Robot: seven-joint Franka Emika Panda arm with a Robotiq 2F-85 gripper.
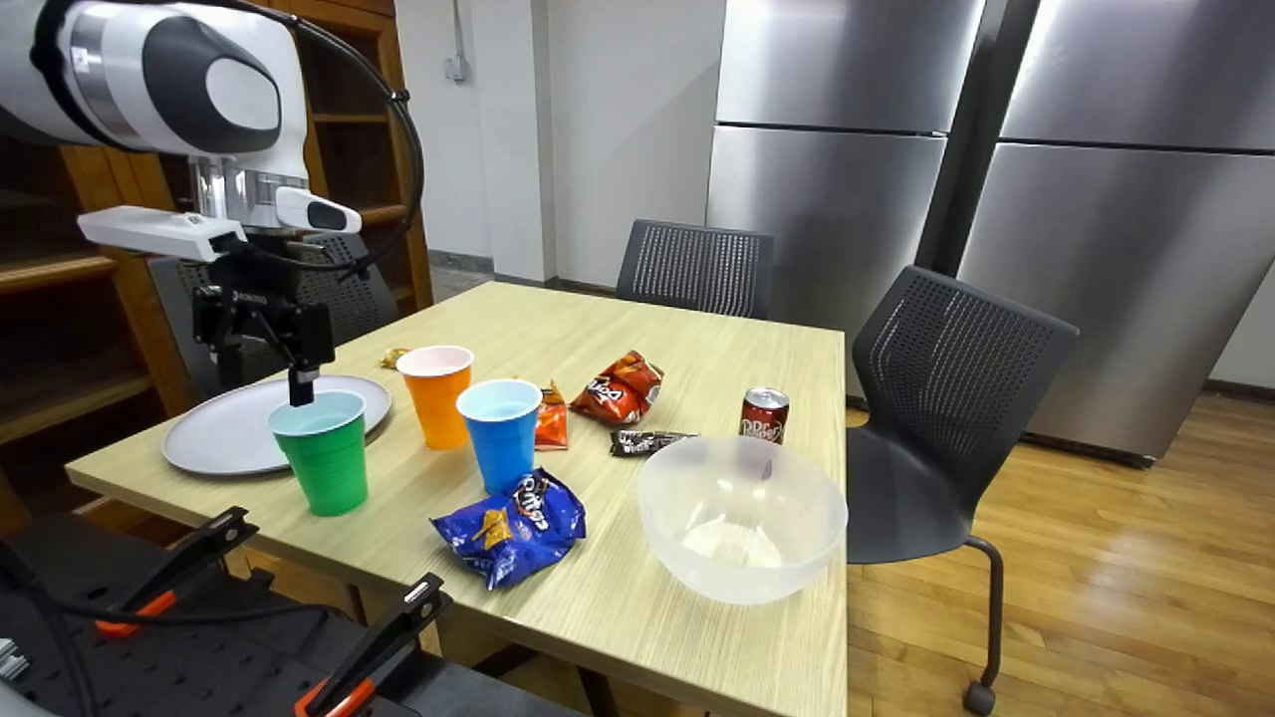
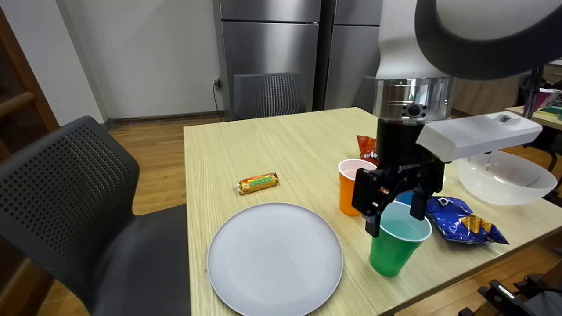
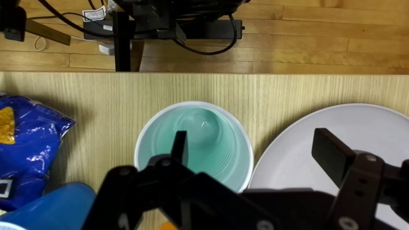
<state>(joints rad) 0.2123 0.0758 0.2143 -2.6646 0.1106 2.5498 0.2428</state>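
Note:
My gripper (image 3: 252, 147) stands open with nothing between its fingers. In the wrist view one finger (image 3: 180, 148) overlaps the mouth of an upright green cup (image 3: 204, 127), and the opposite finger lies over a round grey plate (image 3: 287, 159). Both exterior views show the gripper (image 2: 395, 218) low beside and above the green cup (image 2: 388, 256); whether a fingertip touches the rim I cannot tell. The plate (image 1: 229, 428) lies flat at the table corner. An orange cup (image 1: 438, 403) and a blue cup (image 1: 503, 443) stand close by, next to a blue chip bag (image 1: 513, 528).
A translucent bowl (image 1: 742, 558) sits near the table edge, with a soda can (image 1: 765, 413) behind it. A red chip bag (image 1: 620, 390), an orange packet (image 1: 551, 418), a dark wrapped bar (image 1: 647, 443) and a gold-wrapped roll (image 2: 258, 183) lie about. Chairs (image 2: 61, 219) surround the table.

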